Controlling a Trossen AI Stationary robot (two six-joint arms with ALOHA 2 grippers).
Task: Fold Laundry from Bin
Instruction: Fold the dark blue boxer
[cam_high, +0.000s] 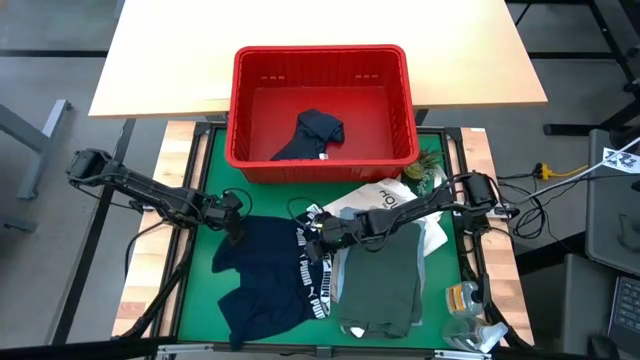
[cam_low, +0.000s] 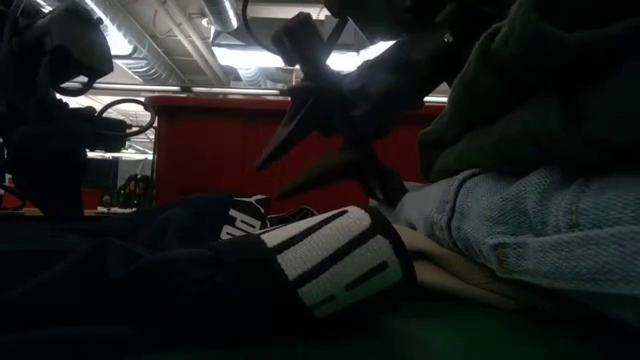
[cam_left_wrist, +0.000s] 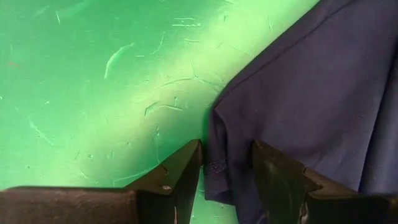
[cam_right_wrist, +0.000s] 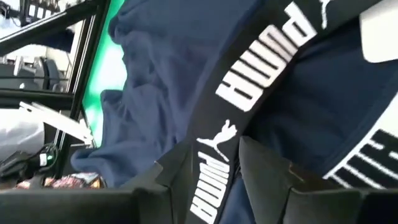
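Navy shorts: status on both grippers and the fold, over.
Left gripper part open around navy shorts at their edge. Right gripper part open at the lettered waistband. One dark garment left in red bin.

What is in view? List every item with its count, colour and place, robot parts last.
Rectangular red plastic bin: one, red, at the far edge of the green mat.
Dark navy garment: one, crumpled, inside the bin.
Navy shorts with white-lettered waistband: one, spread on the mat's left half.
Dark olive-green garment: one, flat on the mat's right half.
White printed tote bag: one, just in front of the bin.
Green mat: one, covering the table.
Left gripper: one, dark, jaws around the shorts' left edge.
Right gripper: one, dark, jaws around the waistband.
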